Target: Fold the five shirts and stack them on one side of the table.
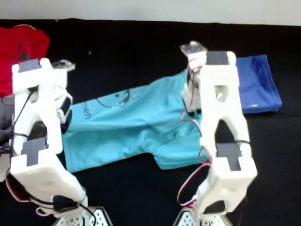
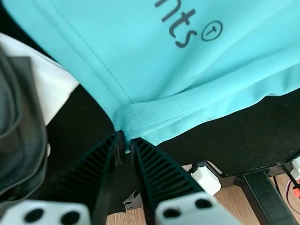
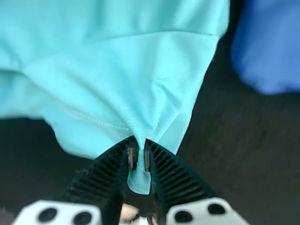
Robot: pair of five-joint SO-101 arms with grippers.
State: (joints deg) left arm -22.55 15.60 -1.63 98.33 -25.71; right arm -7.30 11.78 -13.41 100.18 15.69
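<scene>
A teal shirt (image 1: 136, 125) with dark print lies spread across the black table (image 1: 131, 52), pulled between the two arms. My left gripper (image 2: 123, 142) is shut on a hem corner of the teal shirt (image 2: 154, 61) at its left end. My right gripper (image 3: 139, 157) is shut on a pinched fold of the teal shirt (image 3: 117, 79) at its right end, close to a folded blue shirt (image 1: 257, 84). The blue shirt (image 3: 267, 47) lies flat at the table's right side. A red shirt (image 1: 21, 47) sits at the back left corner.
White cloth (image 2: 49, 89) and grey cloth (image 2: 18, 117) lie bunched at the table's left edge beside the left arm (image 1: 35, 122). The right arm (image 1: 223, 122) stands over the teal shirt's right part. Both arm bases sit at the front edge.
</scene>
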